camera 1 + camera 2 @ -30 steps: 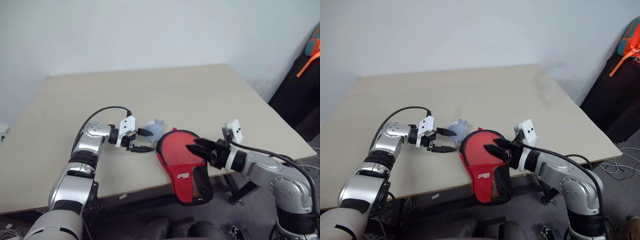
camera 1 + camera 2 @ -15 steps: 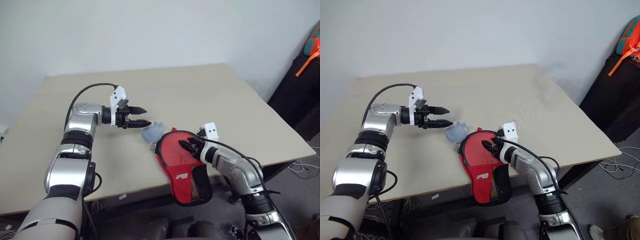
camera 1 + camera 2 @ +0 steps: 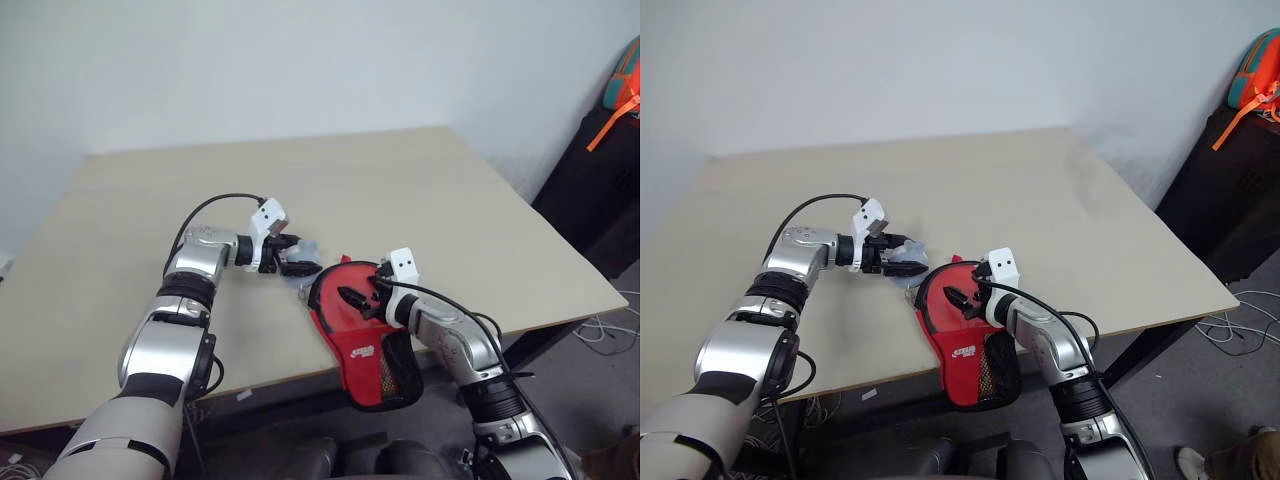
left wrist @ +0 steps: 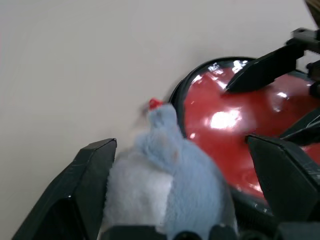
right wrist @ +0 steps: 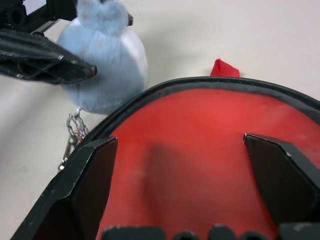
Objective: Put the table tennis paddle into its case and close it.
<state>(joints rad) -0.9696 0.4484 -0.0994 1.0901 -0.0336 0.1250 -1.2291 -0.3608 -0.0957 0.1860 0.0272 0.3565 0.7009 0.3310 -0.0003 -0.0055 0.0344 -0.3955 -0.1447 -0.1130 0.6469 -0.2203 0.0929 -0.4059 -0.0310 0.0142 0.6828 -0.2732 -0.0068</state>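
Note:
The case [image 3: 357,338] lies at the table's front edge, red face up with its white logo showing. Its black mesh handle end [image 3: 396,375] hangs over the edge. The table tennis paddle is hidden. A fluffy light-blue and white plush toy rests by the case's round end, joined to it by a chain [image 5: 73,128]. My left gripper [image 3: 298,264] is open, one finger on each side of the plush toy. My right gripper [image 5: 180,140] is open just above the red face, fingers spread wide with nothing between them.
The beige table [image 3: 400,190] stretches away behind the case. A black object with an orange strap [image 3: 605,140] stands off the table at the far right. A small red tab [image 5: 223,67] sticks out from the case's rim.
My left gripper moved to the plush toy and spread wide around it. My right arm swung in over the case and its fingers opened.

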